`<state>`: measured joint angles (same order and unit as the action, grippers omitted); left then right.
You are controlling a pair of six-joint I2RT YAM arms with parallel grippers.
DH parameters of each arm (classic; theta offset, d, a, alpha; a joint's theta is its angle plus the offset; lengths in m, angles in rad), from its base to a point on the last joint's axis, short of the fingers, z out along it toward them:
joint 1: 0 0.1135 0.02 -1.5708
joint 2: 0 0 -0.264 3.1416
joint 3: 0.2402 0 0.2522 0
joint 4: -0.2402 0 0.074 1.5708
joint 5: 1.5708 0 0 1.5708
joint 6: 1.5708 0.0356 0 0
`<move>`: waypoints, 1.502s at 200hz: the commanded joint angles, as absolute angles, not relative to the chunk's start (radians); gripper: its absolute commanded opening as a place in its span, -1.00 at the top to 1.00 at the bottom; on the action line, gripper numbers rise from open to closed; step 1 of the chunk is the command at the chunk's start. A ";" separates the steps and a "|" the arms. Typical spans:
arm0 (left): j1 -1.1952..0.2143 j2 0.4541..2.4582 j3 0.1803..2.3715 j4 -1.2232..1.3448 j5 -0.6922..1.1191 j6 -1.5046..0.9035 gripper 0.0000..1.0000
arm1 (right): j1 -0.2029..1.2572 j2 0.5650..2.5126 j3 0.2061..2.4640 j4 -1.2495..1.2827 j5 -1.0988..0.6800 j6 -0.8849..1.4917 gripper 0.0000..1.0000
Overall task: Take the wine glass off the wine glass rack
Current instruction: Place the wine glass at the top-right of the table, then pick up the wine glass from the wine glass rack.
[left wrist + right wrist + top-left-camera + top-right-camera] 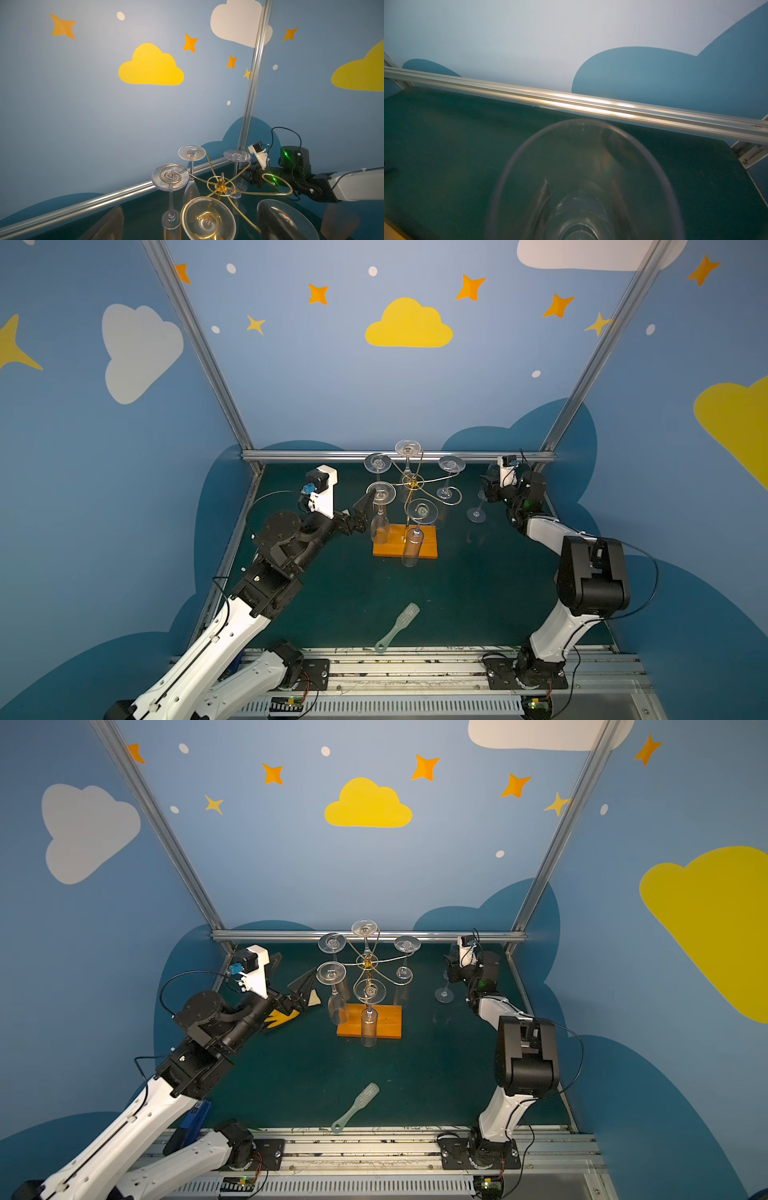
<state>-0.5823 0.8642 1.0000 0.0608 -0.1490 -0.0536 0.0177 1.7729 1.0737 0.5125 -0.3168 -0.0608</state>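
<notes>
Near me, a pale brush [397,626] lies on the green mat [457,597]. At mid-table the left gripper [293,977] gapes wide and empty, left of the wine glass rack [426,545]. Far right, the right gripper [487,485] clamps a wine glass [476,515], clear of the rack.

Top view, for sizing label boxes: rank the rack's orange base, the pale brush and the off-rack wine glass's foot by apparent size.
1. orange base
2. pale brush, though it lies nearer the camera
3. off-rack wine glass's foot
</notes>
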 commanded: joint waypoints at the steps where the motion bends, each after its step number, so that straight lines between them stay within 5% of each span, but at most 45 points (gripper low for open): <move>1: -0.575 0.850 0.989 0.079 -0.138 -0.059 -0.98 | 0.027 1.784 1.071 0.525 -0.316 -0.063 0.50; 27: -0.571 0.845 0.986 0.078 -0.136 -0.057 -0.98 | 0.030 1.780 1.076 0.499 -0.314 -0.066 -0.06; 86: -0.552 0.819 0.987 0.052 -0.113 -0.070 -0.98 | 0.033 1.710 1.071 0.433 -0.325 -0.072 -0.59; 101: -0.549 0.799 0.975 0.047 -0.109 -0.080 -0.98 | 0.033 1.681 1.070 0.405 -0.327 -0.072 -0.86; 173: -0.534 0.735 1.015 -0.129 -0.037 -0.210 -0.98 | 0.029 1.444 1.051 0.192 -0.222 -0.048 -0.91; 245: -0.523 0.761 1.050 -0.239 0.070 -0.315 -0.98 | 0.020 1.132 1.105 -0.304 -0.029 0.245 -0.96; 300: -0.350 0.894 1.082 -0.218 0.376 -0.597 -0.92 | 0.019 0.949 1.074 -0.427 -0.260 0.359 -0.96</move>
